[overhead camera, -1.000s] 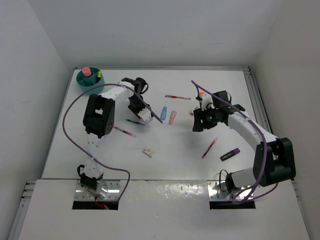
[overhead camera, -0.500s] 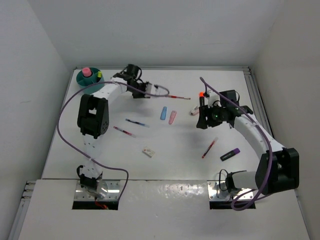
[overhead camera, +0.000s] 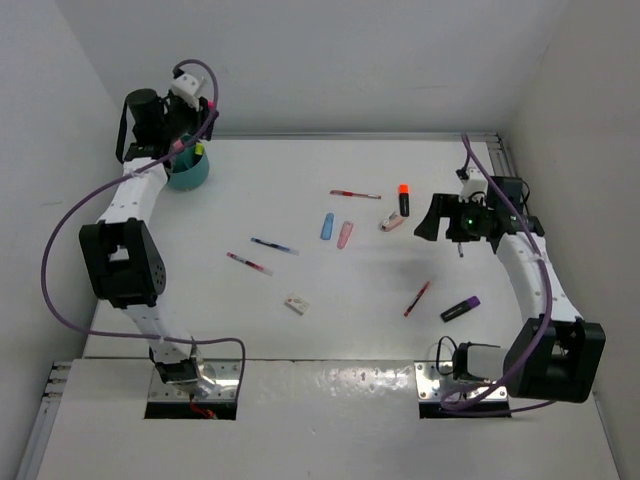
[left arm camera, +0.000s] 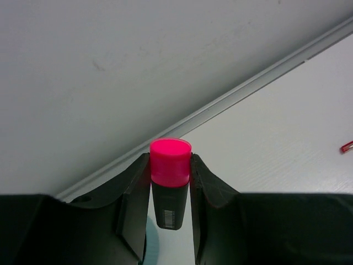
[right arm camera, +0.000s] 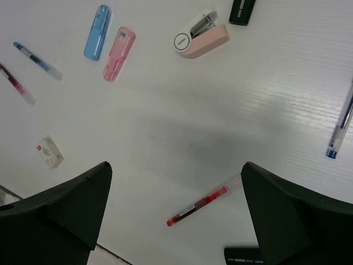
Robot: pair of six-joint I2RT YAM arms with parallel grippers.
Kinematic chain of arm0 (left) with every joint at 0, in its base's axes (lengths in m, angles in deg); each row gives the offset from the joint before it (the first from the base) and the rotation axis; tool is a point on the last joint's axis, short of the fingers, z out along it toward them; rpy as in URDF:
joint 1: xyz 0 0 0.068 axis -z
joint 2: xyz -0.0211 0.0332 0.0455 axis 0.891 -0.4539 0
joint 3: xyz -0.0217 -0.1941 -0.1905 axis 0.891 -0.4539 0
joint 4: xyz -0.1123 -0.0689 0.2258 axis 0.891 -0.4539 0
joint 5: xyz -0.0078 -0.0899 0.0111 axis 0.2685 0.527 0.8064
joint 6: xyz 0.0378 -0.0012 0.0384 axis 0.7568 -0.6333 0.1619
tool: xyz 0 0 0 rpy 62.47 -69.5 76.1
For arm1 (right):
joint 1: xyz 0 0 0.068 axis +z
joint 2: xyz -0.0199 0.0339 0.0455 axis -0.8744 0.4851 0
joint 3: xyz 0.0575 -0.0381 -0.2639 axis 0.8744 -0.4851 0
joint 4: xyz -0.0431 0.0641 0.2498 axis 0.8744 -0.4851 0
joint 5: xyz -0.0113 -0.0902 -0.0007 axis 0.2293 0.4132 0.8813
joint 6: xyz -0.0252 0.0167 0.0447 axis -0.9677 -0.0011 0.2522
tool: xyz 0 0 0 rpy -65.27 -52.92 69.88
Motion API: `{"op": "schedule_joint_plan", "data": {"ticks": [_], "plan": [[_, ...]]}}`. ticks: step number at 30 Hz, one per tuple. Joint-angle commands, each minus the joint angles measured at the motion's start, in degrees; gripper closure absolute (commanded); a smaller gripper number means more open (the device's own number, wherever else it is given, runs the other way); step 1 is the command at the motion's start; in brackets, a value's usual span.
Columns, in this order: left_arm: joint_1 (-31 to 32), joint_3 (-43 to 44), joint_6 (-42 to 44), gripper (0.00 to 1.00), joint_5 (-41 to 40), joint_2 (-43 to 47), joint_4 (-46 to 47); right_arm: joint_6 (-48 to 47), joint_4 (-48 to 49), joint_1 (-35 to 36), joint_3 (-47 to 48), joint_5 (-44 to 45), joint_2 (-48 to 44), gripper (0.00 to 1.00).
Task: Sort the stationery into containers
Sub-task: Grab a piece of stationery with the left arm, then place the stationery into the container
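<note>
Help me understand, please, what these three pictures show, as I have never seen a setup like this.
These are two robot arms bolted to the near edge of a white table. The wide picture looks down from above and behind them. The other two come from a small camera on each wrist, so the dark shapes at the bottom are that arm's own fingers. The left gripper is closed on a pink-capped highlighter, at the far corner by the teal cup. The right gripper is open and holds nothing. Loose on the table lie an orange-capped highlighter, a purple-ended highlighter, a blue eraser, a pink eraser, thin pens and a small pink stapler.
</note>
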Motion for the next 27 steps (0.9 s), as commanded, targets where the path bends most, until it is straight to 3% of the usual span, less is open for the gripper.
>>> {"op": "schedule_joint_plan", "data": {"ticks": [1, 10, 27], "plan": [[-1.9, -1.9, -8.9, 1.0, 1.7, -2.3, 7.5, 0.3, -0.5, -1.3, 3.2, -1.5, 1.2, 0.01], [-6.3, 9.1, -12.6, 1.0, 4.0, -15.1, 10.8, 0.7, -0.2, -1.9, 5.8, 0.3, 5.4, 0.02], [-6.6, 11.3, -5.0, 1.0, -5.9, -18.5, 6.1, 0.9, 1.6, -1.0, 6.6, 0.4, 8.4, 0.02]]}}
